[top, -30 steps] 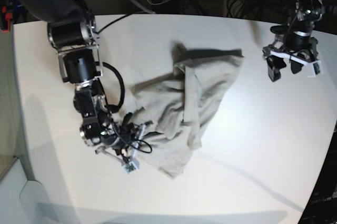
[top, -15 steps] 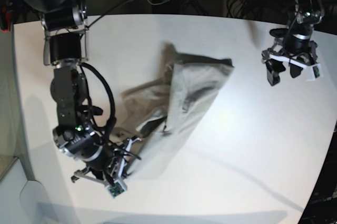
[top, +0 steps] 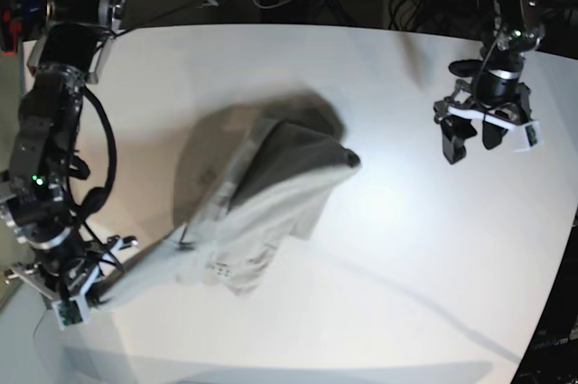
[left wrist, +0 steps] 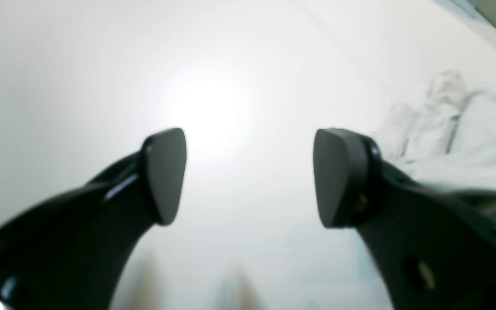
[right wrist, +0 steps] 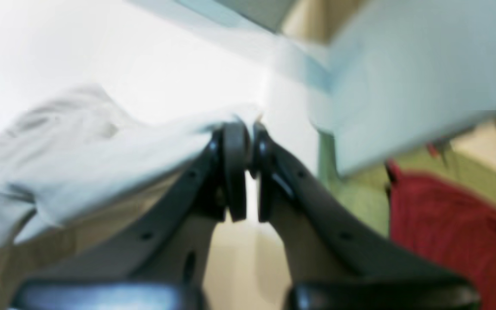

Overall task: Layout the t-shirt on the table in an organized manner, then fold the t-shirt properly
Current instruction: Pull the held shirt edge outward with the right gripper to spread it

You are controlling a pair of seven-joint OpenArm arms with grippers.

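Fig.: t-shirt [top: 262, 212] lying stretched across table [top: 406, 248], one edge gripped.
Base: right gripper [top: 79, 286] pinching shirt's edge nr table's rim. L wrist: left gripper [left wrist: 248, 176] hovering, jaws apart, empty. R wrist: jaws clamped together on fabric.

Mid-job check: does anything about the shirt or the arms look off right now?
Yes. The t-shirt is not flat: the right end effector, shut on its edge at the table rim, has it stretched and lifted in a bunched ridge. The left end effector hangs open and empty, away from the cloth.
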